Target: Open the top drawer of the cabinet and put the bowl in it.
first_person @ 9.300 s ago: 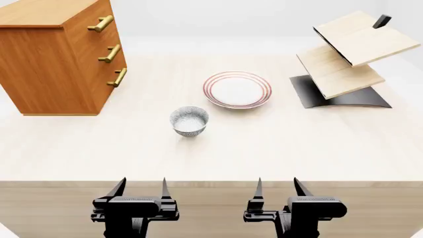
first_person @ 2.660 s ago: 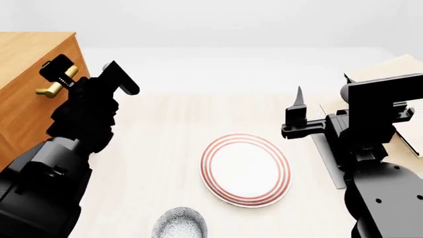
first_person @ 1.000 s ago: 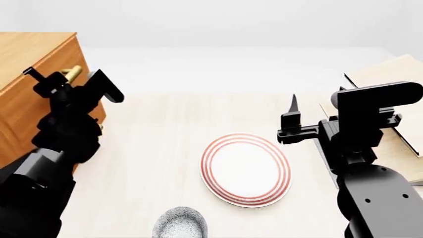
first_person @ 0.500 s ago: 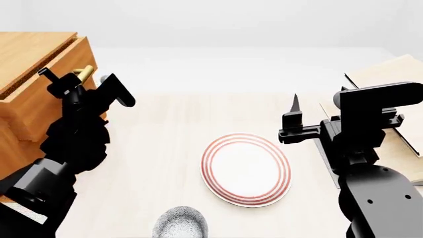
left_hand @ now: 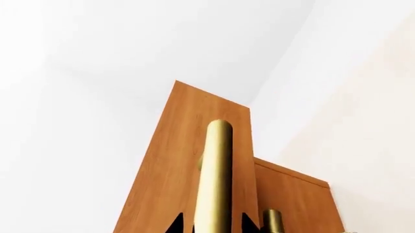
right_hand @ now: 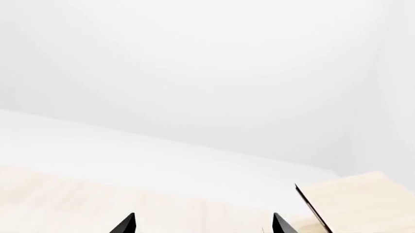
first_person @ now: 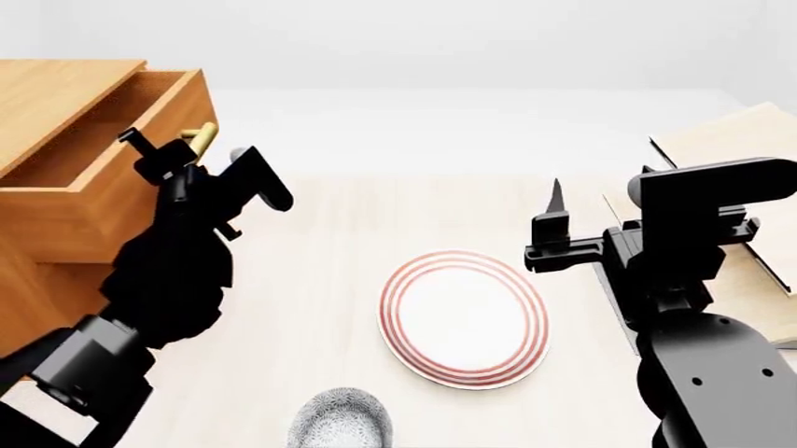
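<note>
top drawer (first_person: 93, 177) pulled further out, left gripper (first_person: 187, 154) on handle (left_hand: 214, 179), no writing

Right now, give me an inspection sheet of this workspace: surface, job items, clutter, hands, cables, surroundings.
Surface: pale wooden table, bare between the items.
Job's things: top drawer of the cabinet pulled partly out, inside looks empty; bowl on the table at the near edge of the head view, not yet in the drawer.
Clutter: white plate with red rings mid-table; pale wooden rack at the far right, partly behind the right arm.
Hands: left hand closed on the top drawer's brass handle; right hand open, holding nothing, raised over the table.
Cables: nothing seen.
Surroundings: plain white walls, nothing else seen.
</note>
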